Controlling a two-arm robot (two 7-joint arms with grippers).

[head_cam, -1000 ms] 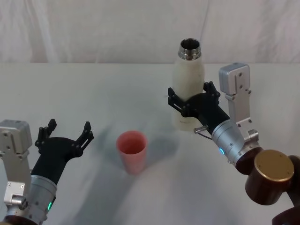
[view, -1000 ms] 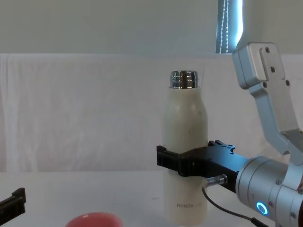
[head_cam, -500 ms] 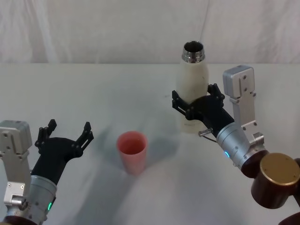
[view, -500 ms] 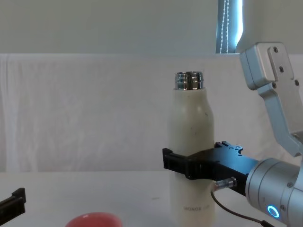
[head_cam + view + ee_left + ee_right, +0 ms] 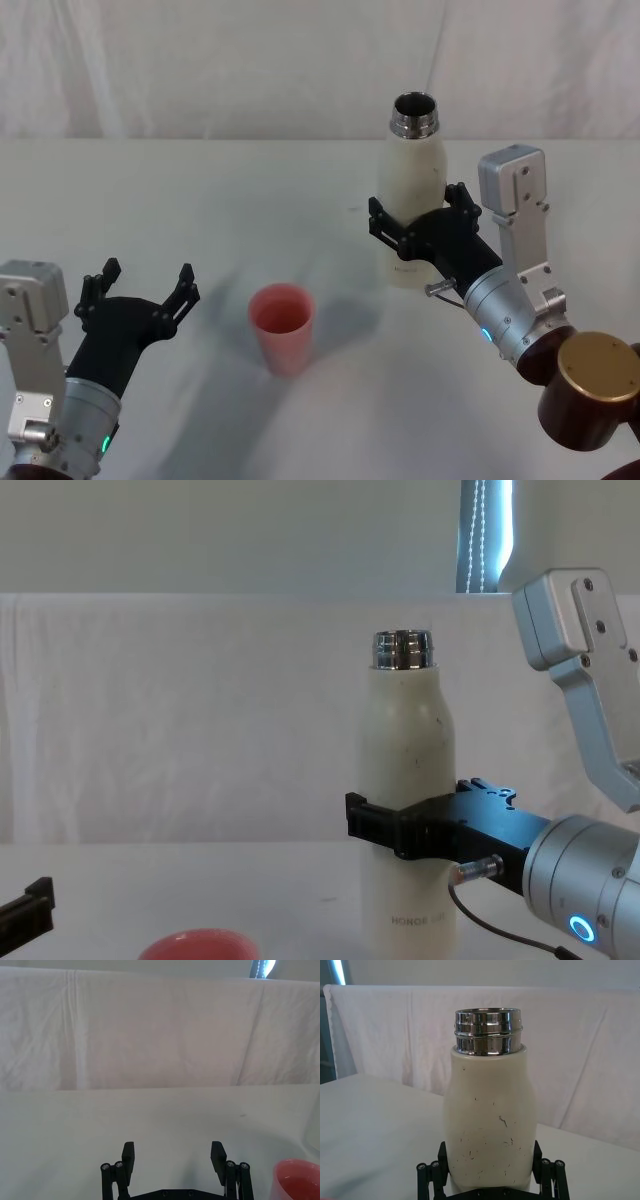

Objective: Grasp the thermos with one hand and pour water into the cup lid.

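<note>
- Two grippers are seen over the white table (image 5: pixel 200 200), one at each side of the head view.
- The thermos (image 5: pixel 411 200) is clasped by the right gripper (image 5: pixel 418 213) around the lower half of its body; the black jaws are closed against its two sides, as the right wrist view confirms (image 5: pixel 491 1180).
- The thermos is held upright, with its open steel neck (image 5: pixel 403 650) uppermost.
- Whether its base touches the table or is raised just above it cannot be told for certain; in the chest view the bottom is cut off by the frame edge.
- The cup lid (image 5: pixel 282 327) is seen standing upright on the table, mouth up, to the left of the thermos and nearer the robot, well apart from it.
- The left gripper (image 5: pixel 138 287) is held low beside the cup lid on its left, its jaws spread wide with nothing between them (image 5: pixel 172 1160).
- A corner of the cup lid (image 5: pixel 297 1180) is caught in the left wrist view.
</note>
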